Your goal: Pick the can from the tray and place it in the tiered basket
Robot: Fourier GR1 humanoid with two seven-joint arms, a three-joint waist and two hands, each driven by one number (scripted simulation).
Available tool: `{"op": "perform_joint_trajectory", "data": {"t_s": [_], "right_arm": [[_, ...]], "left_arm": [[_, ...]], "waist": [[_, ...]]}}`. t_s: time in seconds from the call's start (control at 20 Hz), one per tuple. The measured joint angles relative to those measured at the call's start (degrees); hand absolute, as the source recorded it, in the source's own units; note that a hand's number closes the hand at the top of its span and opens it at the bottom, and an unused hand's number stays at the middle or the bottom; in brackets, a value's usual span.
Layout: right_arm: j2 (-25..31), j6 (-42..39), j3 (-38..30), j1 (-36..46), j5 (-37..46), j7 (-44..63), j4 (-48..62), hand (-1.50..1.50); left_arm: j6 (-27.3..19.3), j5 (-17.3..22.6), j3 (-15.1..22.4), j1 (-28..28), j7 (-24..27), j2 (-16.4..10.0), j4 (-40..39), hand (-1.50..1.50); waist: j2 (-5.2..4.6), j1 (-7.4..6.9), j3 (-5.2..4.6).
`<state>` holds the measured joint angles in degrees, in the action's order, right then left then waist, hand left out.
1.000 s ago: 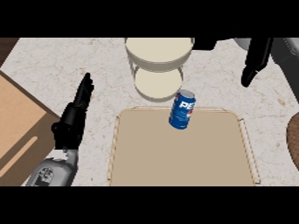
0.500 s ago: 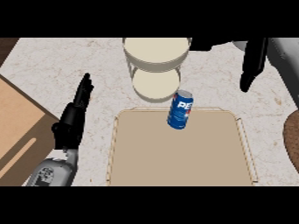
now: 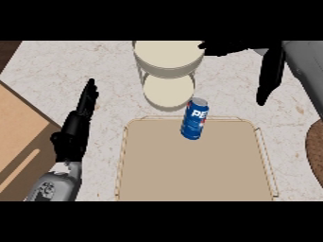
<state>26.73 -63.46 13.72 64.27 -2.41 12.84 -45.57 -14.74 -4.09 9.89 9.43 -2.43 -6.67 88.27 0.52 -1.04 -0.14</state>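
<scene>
Fingers (image 3: 265, 90) of the right hand (image 3: 271, 64) hang straight and open above the speckled stone bench (image 3: 66, 66), holding nothing and touching nothing. The left hand (image 3: 73, 132) shows beside the tray's left rim, its fingers stretched straight, also empty. A blue cylindrical can (image 3: 195, 119) stands slightly tilted at the far edge of the flat tan tray (image 3: 192, 175), a rounded rectangle with a low lip. The can is between the two hands, apart from both and nearer the right. Just beyond it is the tiered basket (image 3: 168, 59), with two round cream tiers.
</scene>
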Motion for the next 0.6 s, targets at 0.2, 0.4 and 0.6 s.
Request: {"op": "perform_joint_trajectory", "data": {"t_s": [0.2,0.4,0.6], "right_arm": [[0.2,1.3,1.2,-2.5,5.1,-5.0,-3.9,-1.5],[0.6,3.0,1.8,-2.6,9.8,-9.9,-3.8,-1.5],[-0.1,4.9,1.6,-3.4,12.0,-11.1,-4.2,-1.5]], "left_arm": [[-0.2,-0.6,-0.1,-0.1,0.2,0.5,-0.5,0.0],[0.0,-0.9,-0.2,0.6,-0.6,0.9,-0.2,0.0],[0.5,-0.8,-0.6,0.4,-0.4,0.8,-0.3,0.0]], "waist": [[0.01,0.04,0.06],[0.11,-0.16,0.05],[0.71,0.07,0.06]]}}
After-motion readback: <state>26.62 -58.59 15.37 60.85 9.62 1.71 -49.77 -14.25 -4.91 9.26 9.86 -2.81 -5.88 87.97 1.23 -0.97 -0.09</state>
